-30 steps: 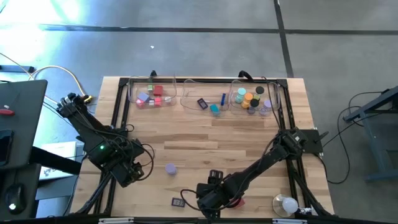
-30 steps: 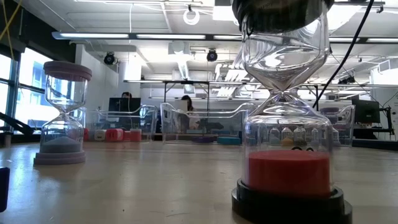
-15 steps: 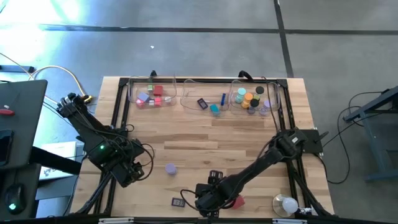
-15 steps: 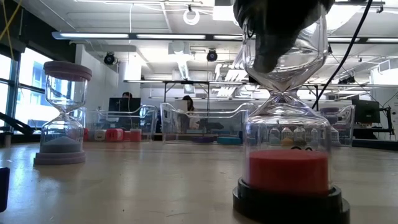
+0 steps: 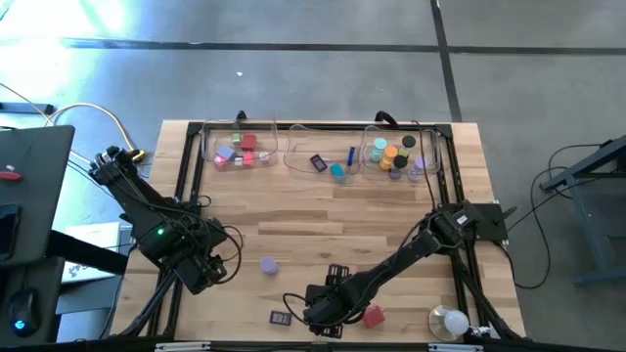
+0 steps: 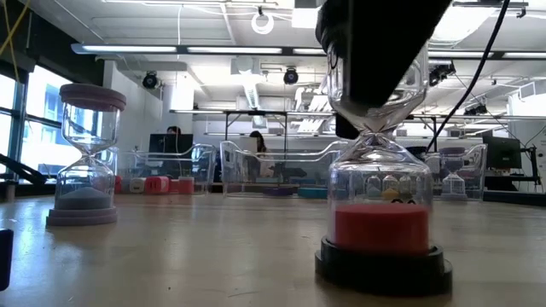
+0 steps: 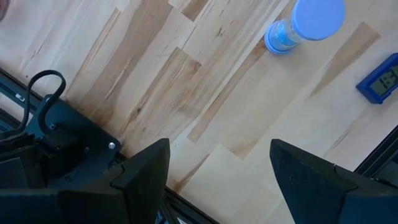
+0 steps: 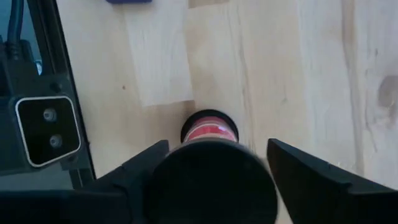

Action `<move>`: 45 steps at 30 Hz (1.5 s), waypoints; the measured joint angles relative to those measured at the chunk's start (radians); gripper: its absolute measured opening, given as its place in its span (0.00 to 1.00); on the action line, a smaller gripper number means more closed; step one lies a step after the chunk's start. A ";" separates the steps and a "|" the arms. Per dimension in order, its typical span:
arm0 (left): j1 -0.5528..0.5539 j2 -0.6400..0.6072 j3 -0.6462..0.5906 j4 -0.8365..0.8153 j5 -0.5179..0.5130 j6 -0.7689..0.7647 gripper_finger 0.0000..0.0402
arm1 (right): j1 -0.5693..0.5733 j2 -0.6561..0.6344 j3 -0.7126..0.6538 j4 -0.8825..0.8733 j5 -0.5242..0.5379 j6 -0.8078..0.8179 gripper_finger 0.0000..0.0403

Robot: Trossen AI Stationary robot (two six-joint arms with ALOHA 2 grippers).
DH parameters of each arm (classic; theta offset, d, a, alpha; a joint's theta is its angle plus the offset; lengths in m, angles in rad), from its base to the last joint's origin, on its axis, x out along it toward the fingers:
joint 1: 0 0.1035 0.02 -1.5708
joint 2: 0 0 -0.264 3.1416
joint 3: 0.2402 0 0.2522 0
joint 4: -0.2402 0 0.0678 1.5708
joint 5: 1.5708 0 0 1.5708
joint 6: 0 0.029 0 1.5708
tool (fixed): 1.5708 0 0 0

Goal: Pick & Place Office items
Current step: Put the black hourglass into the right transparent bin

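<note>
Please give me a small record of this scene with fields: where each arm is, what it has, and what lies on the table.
left gripper: open, empty, waiting over the table's near left part
right gripper: low at the near edge, set around the top of the red hourglass
red hourglass: upright, base on the table
lavender hourglass: stands alone, untouched
clear trays: at the far edge, holding small coloured pieces
white bulb: near right corner

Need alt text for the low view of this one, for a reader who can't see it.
A red-sand hourglass stands upright on the wooden table close to the camera, with the right gripper around its top. A lavender hourglass stands at left; clear trays line the far edge.
</note>
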 joint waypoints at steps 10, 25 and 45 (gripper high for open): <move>0.000 0.000 0.000 0.000 -0.016 0.000 0.67 | -0.018 0.000 0.001 -0.005 -0.079 -0.005 0.46; 0.000 0.000 0.000 0.000 -0.016 0.001 0.67 | -0.024 -0.096 0.002 -0.413 -0.128 0.004 0.46; 0.040 0.000 0.000 0.003 -0.064 -0.004 0.67 | -0.189 -0.464 -0.023 -0.505 -0.032 -0.174 0.46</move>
